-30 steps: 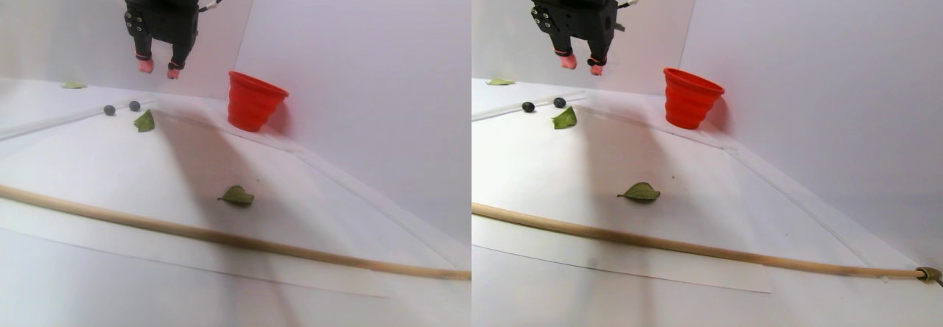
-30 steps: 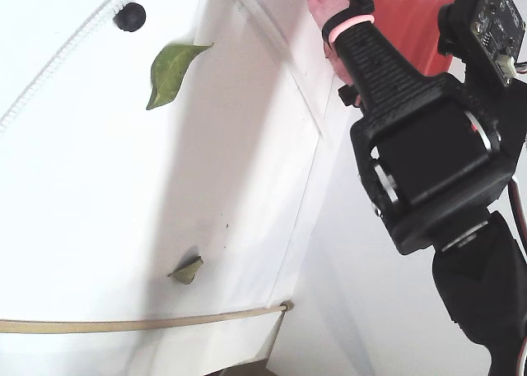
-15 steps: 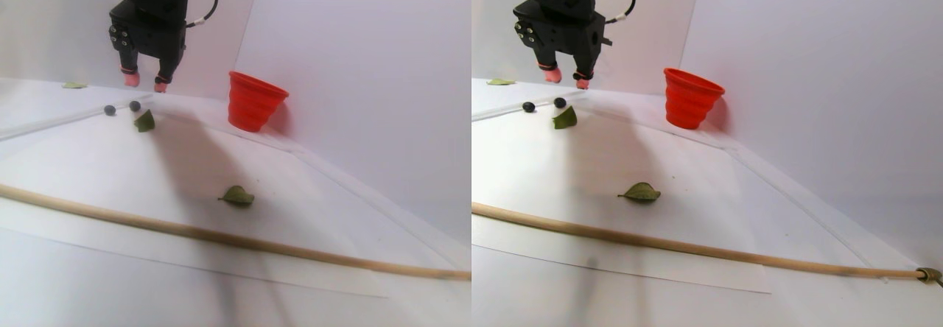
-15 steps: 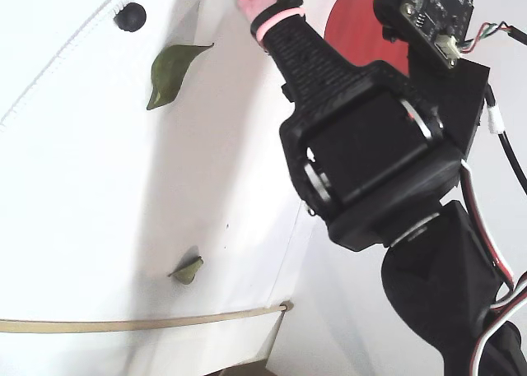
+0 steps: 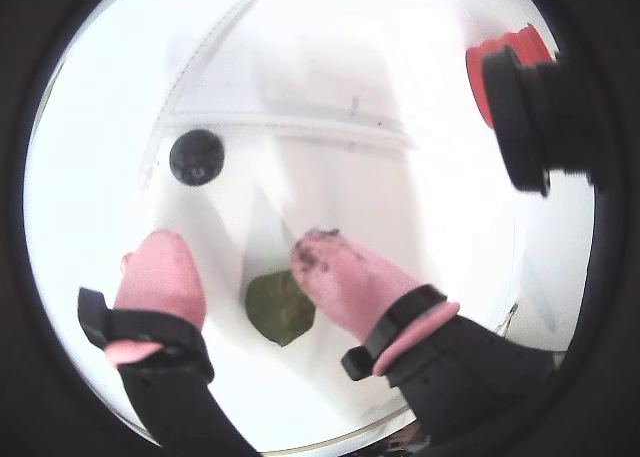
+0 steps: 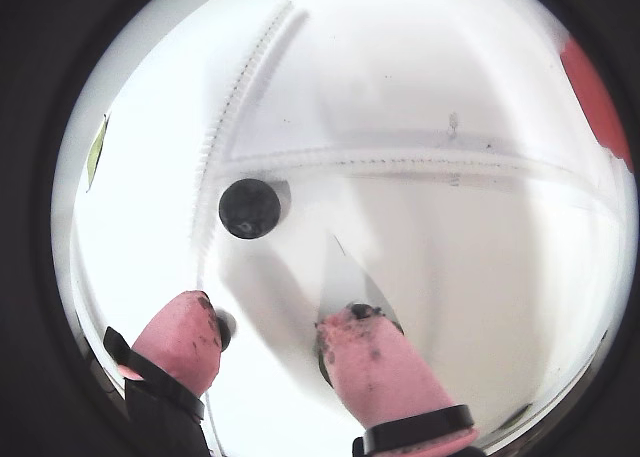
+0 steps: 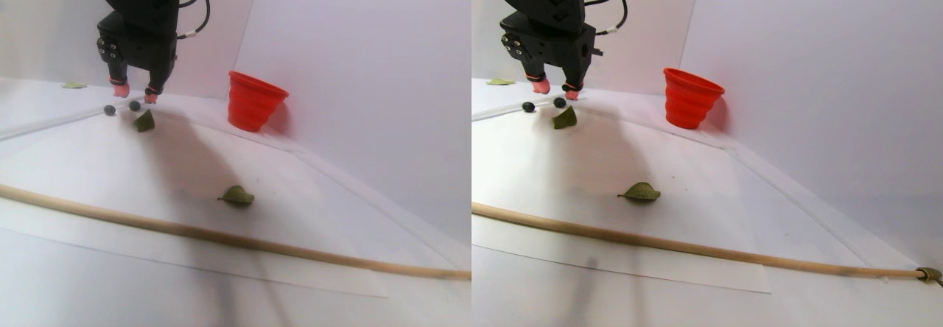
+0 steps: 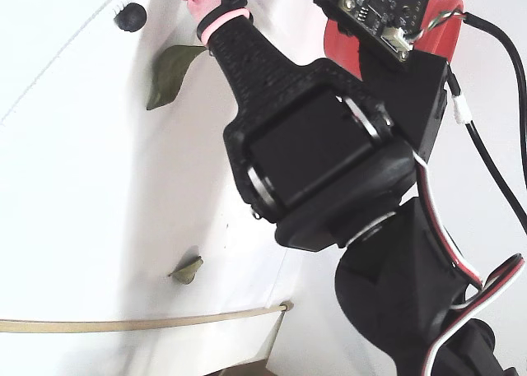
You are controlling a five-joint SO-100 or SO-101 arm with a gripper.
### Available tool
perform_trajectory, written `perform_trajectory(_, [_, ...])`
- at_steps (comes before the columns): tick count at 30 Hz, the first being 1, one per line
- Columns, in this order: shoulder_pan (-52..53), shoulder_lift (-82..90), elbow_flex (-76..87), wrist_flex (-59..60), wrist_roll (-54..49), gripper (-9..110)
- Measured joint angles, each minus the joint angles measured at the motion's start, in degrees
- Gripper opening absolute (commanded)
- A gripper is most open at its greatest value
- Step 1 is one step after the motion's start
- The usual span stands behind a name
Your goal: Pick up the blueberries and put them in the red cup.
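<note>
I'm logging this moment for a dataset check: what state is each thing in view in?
gripper: jaws open, empty, low over the berries.
blueberries: two in the stereo pair view, loose on the white surface, not gripped.
red cup: upright by the wall, apart from the gripper; inside not visible.
green leaves: lying loose on the surface.
wooden stick: lying flat across the front.

The blueberries are seen as matte blue-black. The red cup is shown in red-orange, with ribbed banding on its wall. The gripper is black, its fingertips capped in pink and smudged with dark specks. The leaves are dull green, the stick pale tan, the bench white.
</note>
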Motion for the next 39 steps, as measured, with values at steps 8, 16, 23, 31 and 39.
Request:
perform_trajectory(8, [-0.53,-2.99,-0.79,-1.76,0.0,20])
perform_trajectory(16, [-0.53,-4.75,-2.64,-3.96,0.44,20])
perform_trajectory(23, [-1.23,-5.71,-3.96,-5.27,0.53,20])
perform_trajectory(31, [-1.23,-8.09,-5.54,-7.29,0.44,20])
perform_trajectory(39, [-1.23,-10.72,-6.77,-9.23,-0.44,20])
